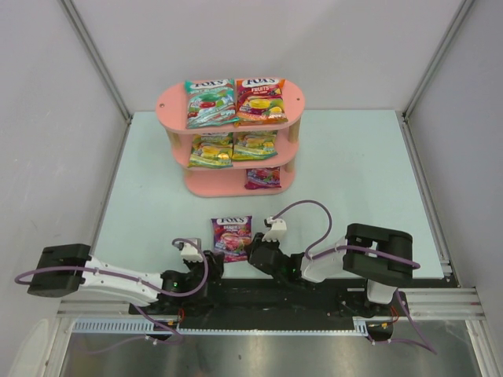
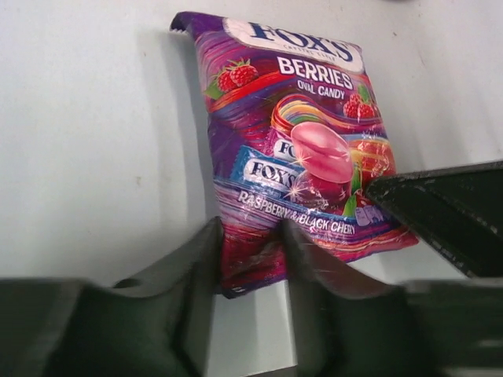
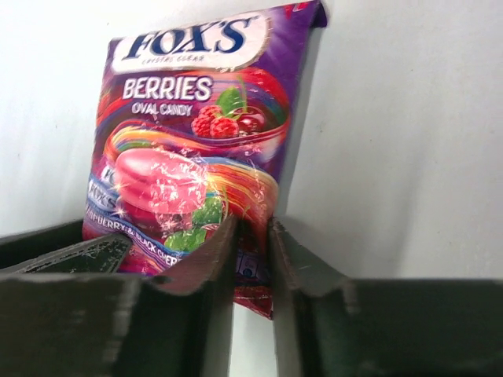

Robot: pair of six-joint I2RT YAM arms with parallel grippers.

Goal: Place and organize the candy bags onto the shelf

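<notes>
A purple candy bag (image 1: 232,237) marked "Berries" lies on the table in front of the shelf, between my two grippers. My left gripper (image 2: 250,236) straddles its near left corner, fingers apart on either side of the creased foil (image 2: 251,259). My right gripper (image 3: 253,228) has its jaws narrowed on the bag's near right corner (image 3: 255,259), pinching it. The pink shelf (image 1: 177,100) holds a teal bag (image 1: 210,103) and a red-orange bag (image 1: 260,100) on top. Two yellow-green bags (image 1: 211,149) (image 1: 253,144) lie on the middle tier and a purple one (image 1: 262,177) on the bottom tier.
The pale table (image 1: 354,181) is walled in by grey panels left, right and behind. A black rail (image 1: 267,294) with the arm bases runs along the near edge. Purple cables (image 1: 302,206) loop above the right arm.
</notes>
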